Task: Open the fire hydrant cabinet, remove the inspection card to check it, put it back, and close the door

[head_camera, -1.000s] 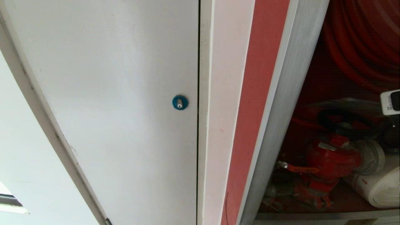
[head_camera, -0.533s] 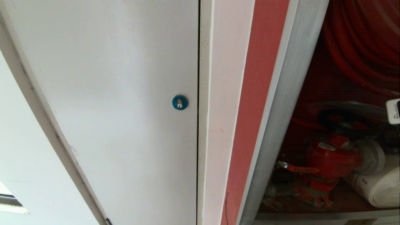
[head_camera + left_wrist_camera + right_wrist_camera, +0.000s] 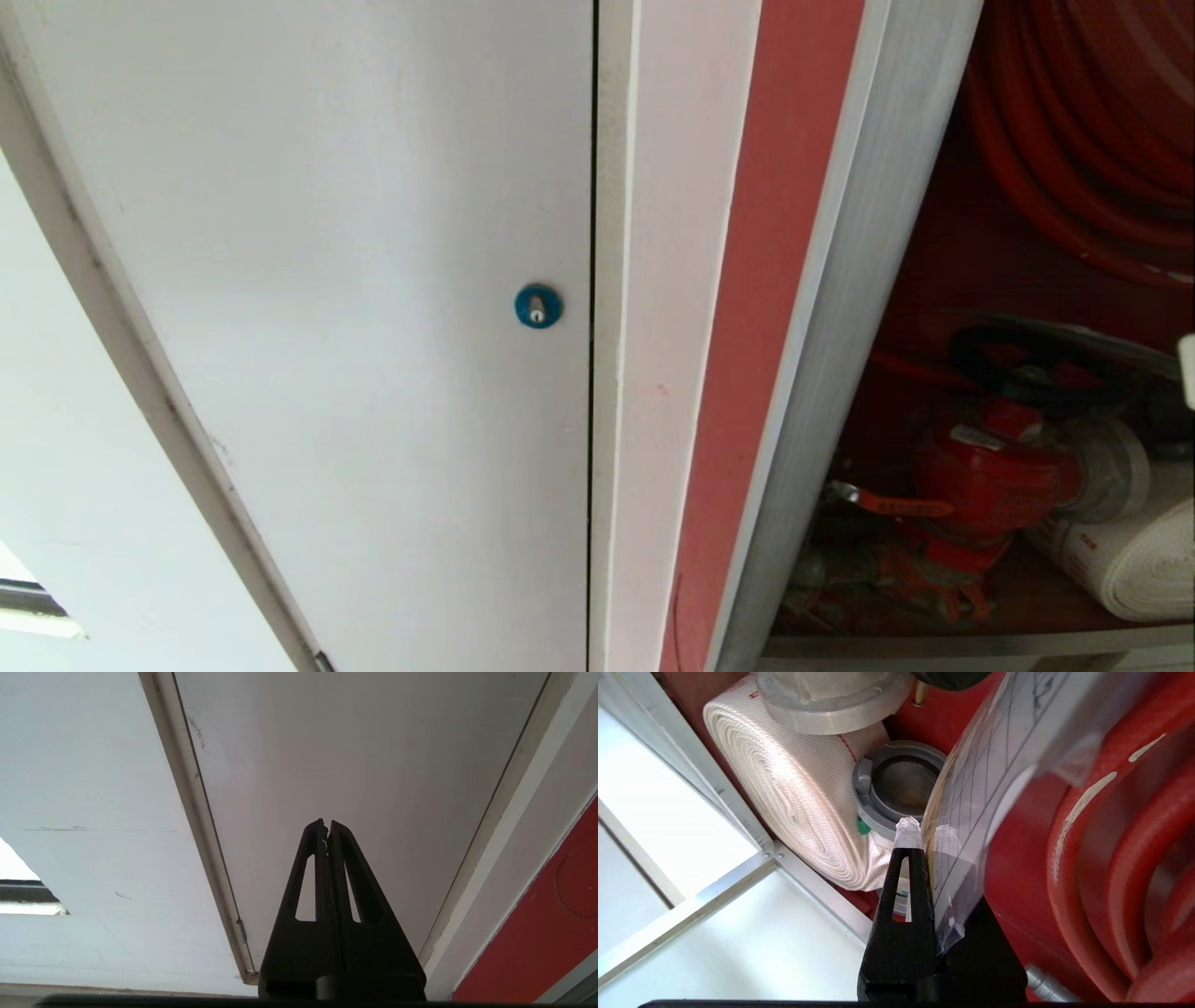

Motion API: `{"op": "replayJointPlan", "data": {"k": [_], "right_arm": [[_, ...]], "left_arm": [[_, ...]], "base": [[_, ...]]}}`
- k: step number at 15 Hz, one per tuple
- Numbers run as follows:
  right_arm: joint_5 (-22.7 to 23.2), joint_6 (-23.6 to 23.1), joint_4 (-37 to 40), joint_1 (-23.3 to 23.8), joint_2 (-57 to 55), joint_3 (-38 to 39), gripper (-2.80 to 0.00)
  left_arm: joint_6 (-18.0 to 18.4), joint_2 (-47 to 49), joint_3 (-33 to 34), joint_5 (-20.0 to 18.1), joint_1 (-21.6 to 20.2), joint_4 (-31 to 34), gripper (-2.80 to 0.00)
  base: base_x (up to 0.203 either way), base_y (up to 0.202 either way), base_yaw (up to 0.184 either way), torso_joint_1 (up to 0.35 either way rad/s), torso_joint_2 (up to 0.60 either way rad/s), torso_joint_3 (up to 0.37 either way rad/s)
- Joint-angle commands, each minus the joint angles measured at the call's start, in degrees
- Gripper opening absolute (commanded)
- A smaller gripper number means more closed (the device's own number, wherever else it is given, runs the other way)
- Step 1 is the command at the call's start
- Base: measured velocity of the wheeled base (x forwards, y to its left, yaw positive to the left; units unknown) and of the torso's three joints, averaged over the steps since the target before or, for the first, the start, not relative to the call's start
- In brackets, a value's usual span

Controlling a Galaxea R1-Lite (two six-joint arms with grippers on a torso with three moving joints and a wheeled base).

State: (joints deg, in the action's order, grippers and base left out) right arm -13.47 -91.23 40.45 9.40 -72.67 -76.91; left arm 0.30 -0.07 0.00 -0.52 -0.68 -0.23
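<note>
One card in play: my right end effector is clamped on the inspection card, at centre-right of the right wrist frame, inside the fire hydrant cabinet; I judge it mid-handling, so I'd move slowly, keep the sleeve clear of the red hose reel and white rolled hose, and not let it flex; left end effector sits pinched together, empty, before the white door with blue lock; red valve lower right in the head frame.
</note>
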Motion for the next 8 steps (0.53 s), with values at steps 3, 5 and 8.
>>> {"op": "replayJointPlan", "data": {"k": [3, 5, 8], "right_arm": [[-0.06, -2.67, -3.74, 0.02, 2.24, 3.77, -2.80], [-0.15, -3.81, -5.80, 0.06, 2.50, 4.49, -2.80], [-0.15, -5.01, -6.17, 0.09, 2.79, 4.49, -2.80]], "left_arm": [[0.05, -0.01, 0.18, 0.00, -0.02, -0.03, -2.80], [0.05, -0.01, 0.18, 0.00, -0.02, -0.03, -2.80], [0.05, -0.01, 0.18, 0.00, -0.02, -0.03, -2.80]], "base": [[0.000, 0.000, 0.000, 0.000, 0.00, 0.000], [0.000, 0.000, 0.000, 0.000, 0.00, 0.000], [0.000, 0.000, 0.000, 0.000, 0.00, 0.000]]}}
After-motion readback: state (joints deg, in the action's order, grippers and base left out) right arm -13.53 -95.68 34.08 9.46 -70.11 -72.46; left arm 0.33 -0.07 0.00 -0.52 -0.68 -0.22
